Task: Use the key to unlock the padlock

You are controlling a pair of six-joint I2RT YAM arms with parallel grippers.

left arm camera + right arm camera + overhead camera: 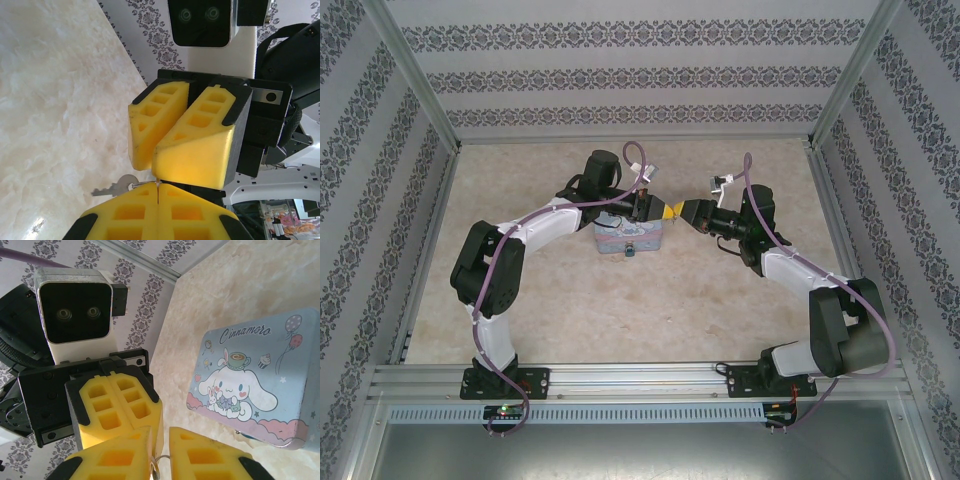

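Above the table my two grippers meet tip to tip. My left gripper (666,212) (158,187) is shut on a thin metal sliver of the key set. Its wire ring leads to a small silvery key (111,188) that dangles left of the fingertips. My right gripper (689,213) (160,434) faces it with its fingers a little apart, and the wire ring (161,467) sits in that gap against one pad. The tiny blue padlock (630,250) lies at the front edge of the tin.
A light-blue cartoon-printed tin (620,233) (255,385) lies on the marble-patterned table (620,310), just below and left of the grippers. Patterned walls and a metal frame enclose the table on three sides.
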